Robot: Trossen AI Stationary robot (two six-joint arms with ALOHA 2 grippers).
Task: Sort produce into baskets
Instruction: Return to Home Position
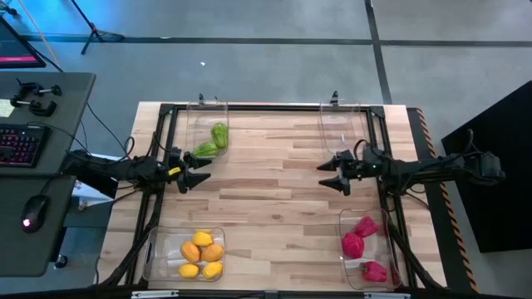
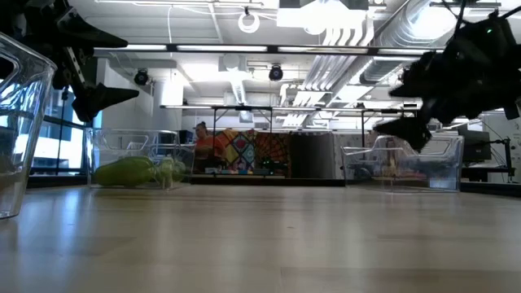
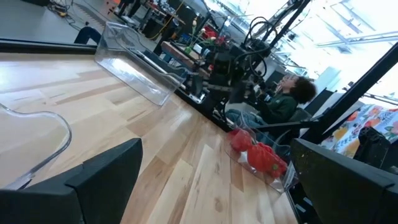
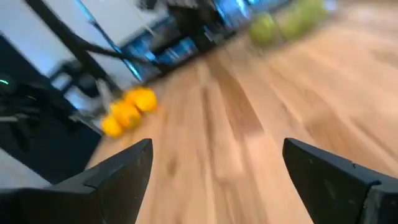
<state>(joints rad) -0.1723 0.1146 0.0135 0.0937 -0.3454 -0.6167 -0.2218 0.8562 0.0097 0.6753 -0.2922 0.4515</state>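
Four clear baskets stand at the table's corners. The far-left basket [image 1: 208, 120] holds green produce [image 1: 213, 139], which also shows in the low view [image 2: 134, 172]. Yellow and orange produce [image 1: 202, 253] lie in the near-left basket [image 1: 158, 249]. Magenta-red produce [image 1: 359, 241] lie in the near-right basket [image 1: 384, 249]. The far-right basket [image 1: 345, 124] looks empty. My left gripper [image 1: 199, 173] is open at the left side and points toward the table's middle. My right gripper [image 1: 324, 176] is open at the right side, above the bare wood, facing it.
A black frame [image 1: 274, 106] runs around the table's edges. Bare wood [image 1: 274, 199] lies between the two grippers. A desk with a keyboard and a mouse [image 1: 33, 149] stands left of the table. A person [image 3: 286, 99] sits in the room beyond the right side.
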